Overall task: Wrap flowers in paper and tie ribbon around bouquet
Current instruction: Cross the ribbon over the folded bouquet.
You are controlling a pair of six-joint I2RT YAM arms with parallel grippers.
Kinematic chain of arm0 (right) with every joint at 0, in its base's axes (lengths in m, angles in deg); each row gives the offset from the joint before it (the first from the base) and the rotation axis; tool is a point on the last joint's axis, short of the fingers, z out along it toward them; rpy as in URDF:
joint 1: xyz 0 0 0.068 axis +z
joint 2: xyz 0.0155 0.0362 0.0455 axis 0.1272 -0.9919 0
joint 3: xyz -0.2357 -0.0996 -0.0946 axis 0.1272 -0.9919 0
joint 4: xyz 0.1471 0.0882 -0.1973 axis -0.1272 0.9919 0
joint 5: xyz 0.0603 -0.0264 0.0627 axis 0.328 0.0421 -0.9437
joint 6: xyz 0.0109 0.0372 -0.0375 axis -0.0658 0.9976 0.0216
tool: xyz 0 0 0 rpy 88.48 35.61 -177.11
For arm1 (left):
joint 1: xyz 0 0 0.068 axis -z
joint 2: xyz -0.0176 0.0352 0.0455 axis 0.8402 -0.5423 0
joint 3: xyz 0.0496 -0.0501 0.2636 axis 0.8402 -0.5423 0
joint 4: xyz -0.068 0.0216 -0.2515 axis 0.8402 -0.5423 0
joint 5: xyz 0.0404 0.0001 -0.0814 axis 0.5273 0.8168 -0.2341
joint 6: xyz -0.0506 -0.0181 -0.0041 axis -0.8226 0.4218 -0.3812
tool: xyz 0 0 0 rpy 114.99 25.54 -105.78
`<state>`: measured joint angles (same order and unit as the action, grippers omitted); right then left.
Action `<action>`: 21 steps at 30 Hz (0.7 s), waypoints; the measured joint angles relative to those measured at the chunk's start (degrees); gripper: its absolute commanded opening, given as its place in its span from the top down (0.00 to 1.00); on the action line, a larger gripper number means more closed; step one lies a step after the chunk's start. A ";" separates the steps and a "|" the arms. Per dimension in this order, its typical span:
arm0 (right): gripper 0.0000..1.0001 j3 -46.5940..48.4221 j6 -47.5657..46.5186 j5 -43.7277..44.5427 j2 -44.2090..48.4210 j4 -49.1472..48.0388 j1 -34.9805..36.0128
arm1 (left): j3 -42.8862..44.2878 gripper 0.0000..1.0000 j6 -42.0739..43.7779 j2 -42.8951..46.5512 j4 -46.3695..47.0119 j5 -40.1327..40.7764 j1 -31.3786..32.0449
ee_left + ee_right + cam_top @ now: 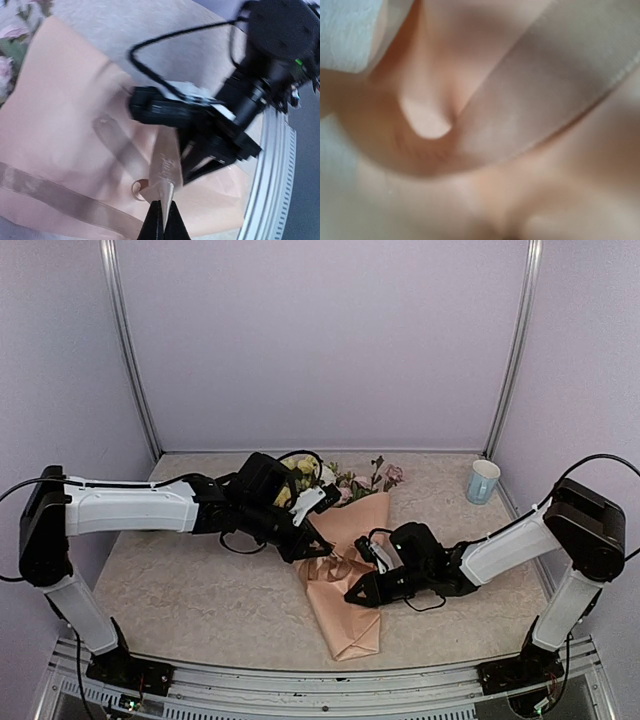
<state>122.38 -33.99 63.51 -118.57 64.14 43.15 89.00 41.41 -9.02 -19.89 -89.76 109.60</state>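
At the waist of the bouquet (355,625) the left claw (162,214) pinches the ribbon (166,167) tight. Whether the right claw (355,593) beside that waist grips anything cannot be told. Steady, opposed pulls should cinch it evenly.

No lettering, number or sign can be read in any view. The ribbon (164,170) bears a faint dark scrawl, perhaps printed script, just above the left gripper (162,220) fingertips, too blurred to make out.

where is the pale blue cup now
In the top view, the pale blue cup stands far back on the right, beside the metal frame post, right of the pastel flowers.
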 measured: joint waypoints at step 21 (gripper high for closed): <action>0.79 7.13 -4.11 3.15 4.15 7.65 -0.76 | -2.10 1.00 -11.89 -16.63 18.64 1.33 -6.32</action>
<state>129.51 -38.10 66.66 -114.41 71.79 42.38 86.90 29.51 -25.65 -1.24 -88.43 103.29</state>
